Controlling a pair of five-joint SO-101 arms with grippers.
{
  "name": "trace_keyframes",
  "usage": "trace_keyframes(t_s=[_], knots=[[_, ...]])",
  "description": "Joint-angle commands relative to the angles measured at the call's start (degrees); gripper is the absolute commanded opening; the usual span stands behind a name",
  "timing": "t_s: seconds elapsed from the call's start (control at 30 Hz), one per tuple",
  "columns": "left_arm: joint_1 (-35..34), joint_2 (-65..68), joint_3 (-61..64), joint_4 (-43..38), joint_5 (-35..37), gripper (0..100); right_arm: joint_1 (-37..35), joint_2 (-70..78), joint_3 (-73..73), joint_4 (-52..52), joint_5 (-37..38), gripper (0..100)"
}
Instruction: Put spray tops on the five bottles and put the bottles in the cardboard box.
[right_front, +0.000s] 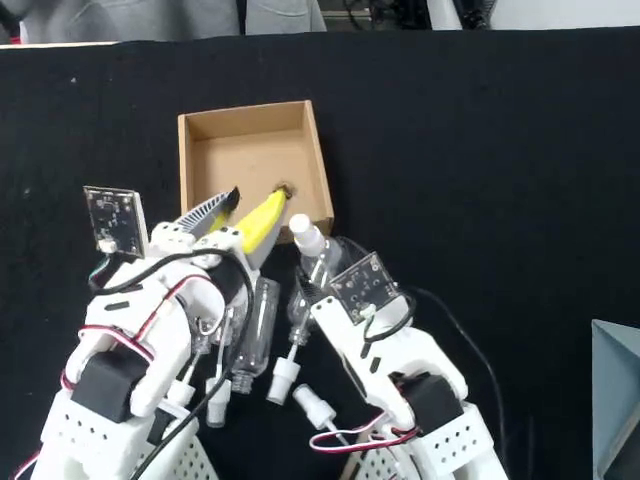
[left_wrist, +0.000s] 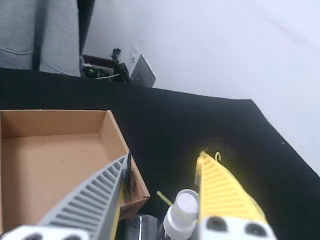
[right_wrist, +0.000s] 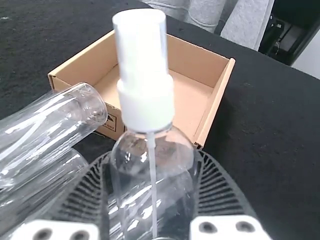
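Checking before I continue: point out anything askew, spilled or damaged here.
Nothing looks spilled or damaged. Clear bottles lie on their sides between the arms, with loose spray tops strewn beside them, which fits a task half done. The right gripper holds one capped bottle.

You have a black surface spreading to the far edge and out to both sides. At the near right, by the surface's edge, sits a grey-blue object, cut off so you cannot tell what it is. Beyond the far edge a white wall rises. At its foot is a dark tangle of cables and, just beside it, a small tilted grey plate.
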Motion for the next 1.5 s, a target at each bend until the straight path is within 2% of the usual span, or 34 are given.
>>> trace_keyframes(t_s=[0.0,0.27,0.6,0.93,1.1,1.47], knots=[[-2.51,-0.62,-3.91,-0.09,0.79,20,1.93,-5.76,-3.21,-2.11,-0.18,8.3],[-4.35,-0.62,-1.8,-0.62,0.79,20,1.93,-5.76,-4.79,-1.67,-0.62,8.2],[-3.03,-0.53,8.22,-13.01,0.35,20,1.93,-5.76,-6.73,-1.67,-0.62,8.2],[4.0,-0.09,10.59,-13.1,0.26,20,1.93,-5.76,-7.25,-1.58,-0.7,8.2],[7.78,-0.09,10.77,-12.66,-4.04,20,1.93,-5.76,-7.16,-1.49,-0.7,8.2],[10.59,-0.53,10.42,-10.2,-4.66,20,1.93,-5.76,-7.25,0.0,-0.7,8.2]])
